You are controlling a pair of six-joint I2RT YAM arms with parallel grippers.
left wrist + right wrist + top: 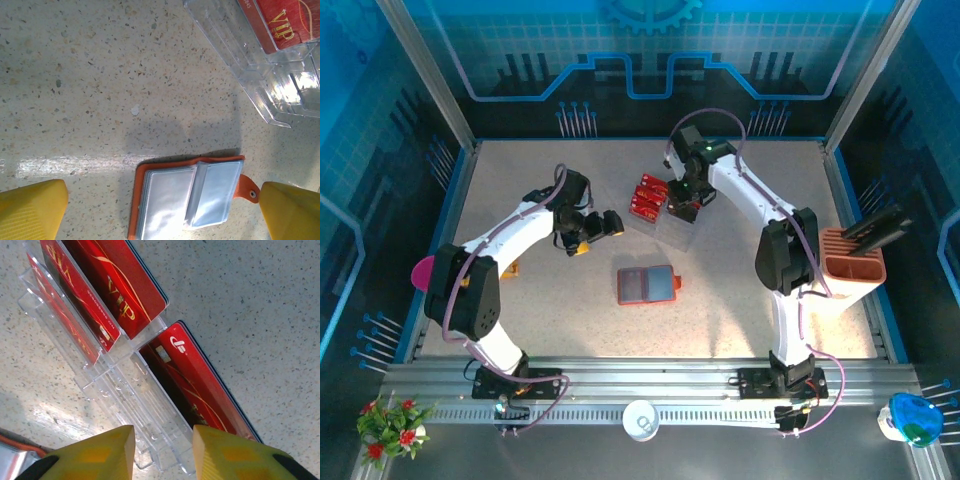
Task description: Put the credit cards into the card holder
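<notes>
— How far along are they with the cards?

— Early, I'd say. Nearest us the card holder [646,285] lies open on the worktop [550,320], pockets up, and they look empty. Just beyond it, a little left, the left end effector [164,200] hovers with its jaws spread wide, holding nothing.

— And the right one?

— Further back, down at the clear tray [131,407] where the red credit cards [112,285] stand in slots. The right end effector [162,450] has its jaws part way apart, straddling the tray's ribbed edge. One finger covers the end of a red card [200,385] lying along the tray's side. I see nothing pinched, so I'd call this the pick-up step.

— What does the next move need?

— Getting that thin card's edge between the fingers without dragging the tray, then lifting it and carrying it back to the holder.

— Is there room?

— Plenty of bare worktop between tray and holder. The left arm sits close to that path, though. The peach stand [855,268] is well off to the right, and the walls are further back.
</notes>
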